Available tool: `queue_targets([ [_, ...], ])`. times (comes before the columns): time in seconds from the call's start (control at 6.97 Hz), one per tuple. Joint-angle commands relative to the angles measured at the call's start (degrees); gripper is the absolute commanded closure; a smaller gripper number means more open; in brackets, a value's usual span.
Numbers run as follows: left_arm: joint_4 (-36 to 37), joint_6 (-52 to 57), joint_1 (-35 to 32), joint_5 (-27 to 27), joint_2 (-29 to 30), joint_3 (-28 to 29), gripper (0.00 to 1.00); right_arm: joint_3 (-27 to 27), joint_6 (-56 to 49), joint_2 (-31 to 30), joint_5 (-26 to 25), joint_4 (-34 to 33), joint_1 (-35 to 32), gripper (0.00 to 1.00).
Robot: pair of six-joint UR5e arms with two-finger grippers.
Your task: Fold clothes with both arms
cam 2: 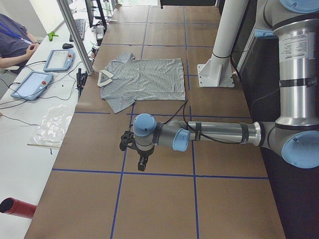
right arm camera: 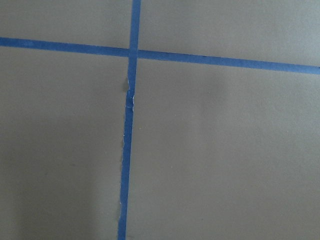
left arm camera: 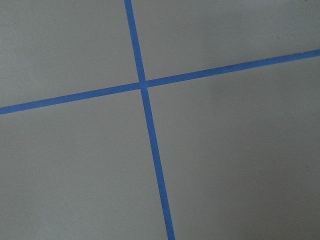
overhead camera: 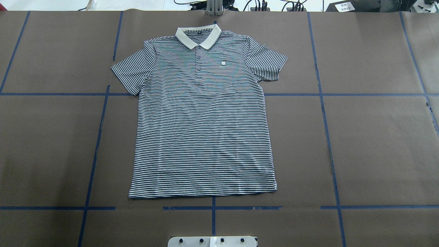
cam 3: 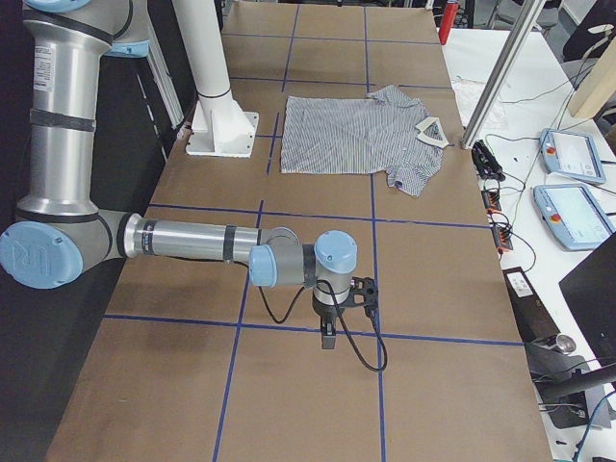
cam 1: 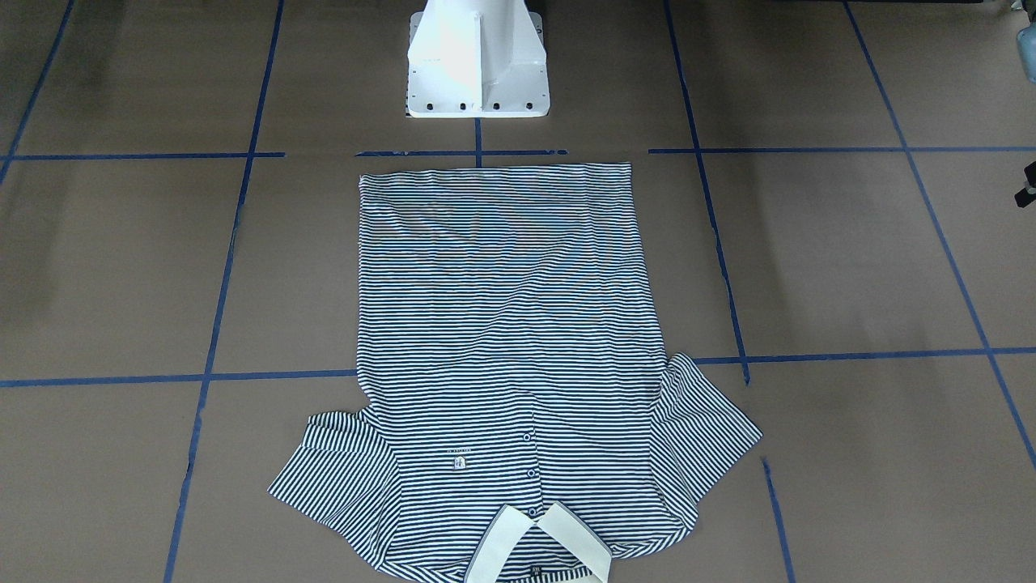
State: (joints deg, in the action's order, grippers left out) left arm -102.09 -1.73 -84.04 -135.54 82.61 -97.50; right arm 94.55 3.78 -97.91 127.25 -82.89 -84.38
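left gripper (cam 2: 142,163) hanging over the table (cam 2: 159,199) at one end; jaw state I cannot tell | right gripper (cam 3: 328,335) likewise at the opposite end; equally unclear | polo shirt (overhead camera: 202,130) lying flat midway, well apart from both; collar (overhead camera: 198,37) pointing away from pedestal (cam 1: 477,65); neither arm nearer

Bare worktop (overhead camera: 377,144) lies on both sides of the shirt (overhead camera: 202,116) — wide lanes for approach. The pedestal (cam 1: 477,65) stands just beyond the hem; a metal post (overhead camera: 214,7) stands just beyond the collar. The left pincer (cam 2: 141,165) and the right pincer (cam 3: 328,337) hang over the worktop ends, well apart from the shirt.
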Motion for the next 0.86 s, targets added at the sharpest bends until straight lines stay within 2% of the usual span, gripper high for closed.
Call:
queue_targets([
  [0.0, -0.12, 0.32, 0.19, 0.19, 0.35, -0.06, 0.00, 0.81, -0.09, 0.17, 0.19, 0.10, 0.00, 0.00],
  [0.14, -2.04, 0.32, 0.28, 0.54, 0.79, 0.29, 0.00, 0.73, 0.17, 0.70, 0.01, 0.10, 0.17, 0.00],
  [0.29, -6.76, -0.02, 0.20, 0.71, 1.14, 0.73, 0.00, 0.90, 0.35, 3.75, 0.19, 0.10, 0.44, 0.00],
  [0.43, -12.46, 0.49, 0.19, 0.63, 2.45, 0.82, 0.00, 0.73, 0.09, 8.82, 0.10, 3.93, 0.61, 0.00],
  [0.57, -20.35, 0.06, 0.19, 2.45, 7.69, 2.65, 0.00, -0.40, 0.09, 10.35, -0.42, 12.23, 0.88, 0.00],
  [0.72, -25.04, 0.06, 0.19, 4.21, 11.65, 5.19, 0.00, -2.24, 0.35, 11.59, 0.09, 17.80, 0.97, 0.00],
])
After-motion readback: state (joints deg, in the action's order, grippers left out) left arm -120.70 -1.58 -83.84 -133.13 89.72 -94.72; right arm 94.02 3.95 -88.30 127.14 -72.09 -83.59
